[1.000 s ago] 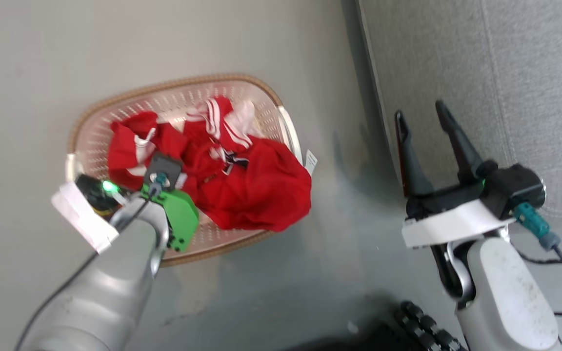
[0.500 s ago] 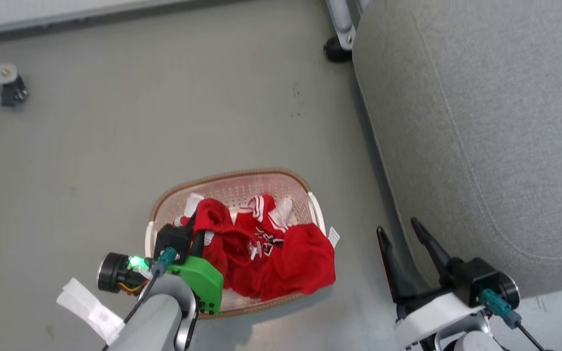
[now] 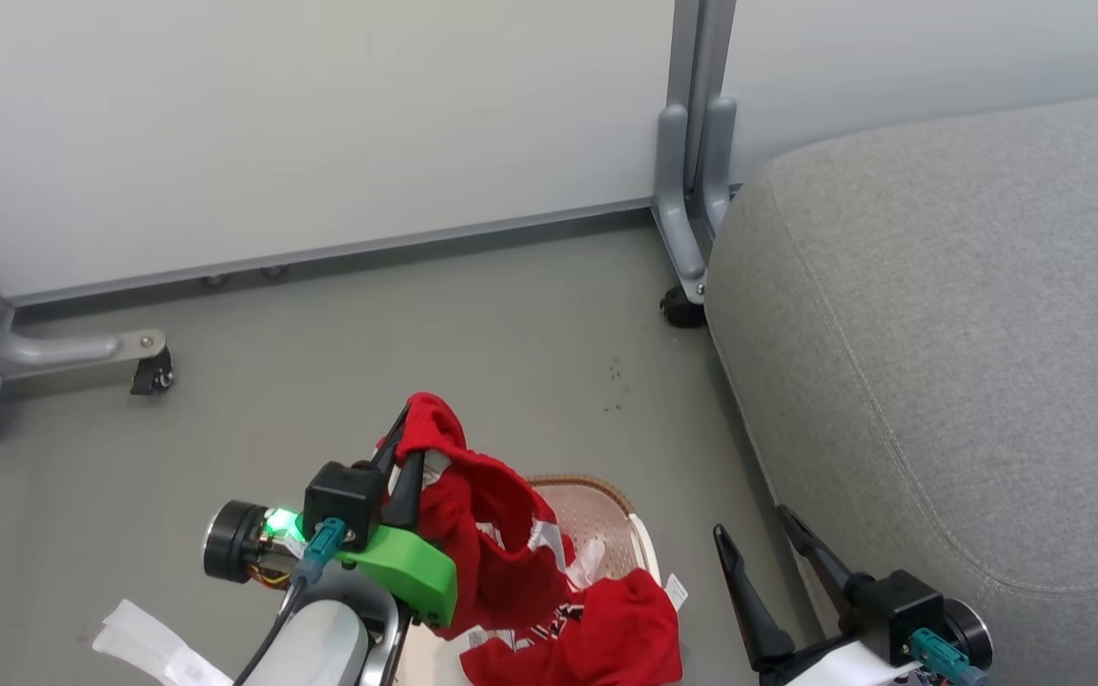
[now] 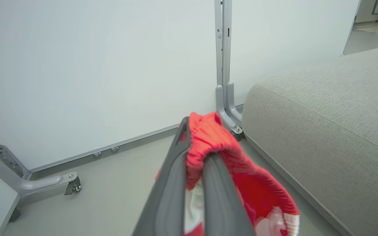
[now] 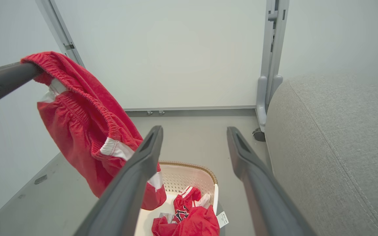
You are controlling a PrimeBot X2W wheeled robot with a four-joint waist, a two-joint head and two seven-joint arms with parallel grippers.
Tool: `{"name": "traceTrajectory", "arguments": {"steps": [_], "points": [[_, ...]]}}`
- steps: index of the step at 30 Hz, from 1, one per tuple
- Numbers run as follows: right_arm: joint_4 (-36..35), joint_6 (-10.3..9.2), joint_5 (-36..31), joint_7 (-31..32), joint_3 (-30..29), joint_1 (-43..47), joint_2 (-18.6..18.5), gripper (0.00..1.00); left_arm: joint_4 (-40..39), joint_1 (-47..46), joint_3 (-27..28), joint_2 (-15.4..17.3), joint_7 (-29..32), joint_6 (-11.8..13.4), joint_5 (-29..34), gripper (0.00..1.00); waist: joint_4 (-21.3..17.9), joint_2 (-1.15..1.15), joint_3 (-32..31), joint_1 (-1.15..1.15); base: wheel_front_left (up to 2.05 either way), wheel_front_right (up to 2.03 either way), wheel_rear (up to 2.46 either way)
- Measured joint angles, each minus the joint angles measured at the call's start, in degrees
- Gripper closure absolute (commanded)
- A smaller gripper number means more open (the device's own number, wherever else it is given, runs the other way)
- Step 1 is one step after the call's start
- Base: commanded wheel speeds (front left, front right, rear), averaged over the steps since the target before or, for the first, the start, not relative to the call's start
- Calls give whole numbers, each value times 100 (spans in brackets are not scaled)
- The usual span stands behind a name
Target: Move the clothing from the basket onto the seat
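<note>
Grips a red garment (image 3: 487, 553) in the left end effector (image 3: 403, 429), fingers shut tight on a gathered, elastic-looking edge. Holds it raised above the basket (image 3: 618, 491), cloth hanging down from the fingers, white-striped lower hem dangling over the basket's left part. Cannot tell whether that hem touches the basket's inside.

Leaves a second garment (image 3: 611, 638) in the basket: red as well, crumpled toward the near right side, with black-and-white lettering, white stripes and a white tag (image 3: 675, 591) hanging over the right rim.

Shows the right end effector (image 3: 752, 526) at the lower right, fingers spread wide with nothing between them, pointing toward the far wall. Sits just right of the basket, close beside the near left edge of the seat (image 3: 968, 333).

Finds the basket on the grey floor (image 3: 416, 314), near the seat's left side and apart from it. Ends at a pale wall panel (image 3: 320, 124) on the far side, with a grey metal post (image 3: 692, 143) by the seat's far left corner.
</note>
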Motion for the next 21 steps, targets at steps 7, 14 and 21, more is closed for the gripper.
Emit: {"name": "traceTrajectory", "arguments": {"steps": [7, 14, 21], "points": [[-153, 0, -158, 0, 411, -71, -7, 0, -491, -31, -170, -123, 19, -140, 89, 100, 91, 0, -378, 0, 0, 0, 0], [-298, 2, 1, 0, 1045, -436, -127, 0, -928, -186, -456, -283, 197, -290, 108, 100, 187, 0, -362, 0, 0, 0, 0], [-235, 1, 102, 0, 1257, -670, -201, 0, -1325, -260, -811, -393, 406, -424, 126, 100, 236, 0, -289, 0, 0, 0, 0]]}}
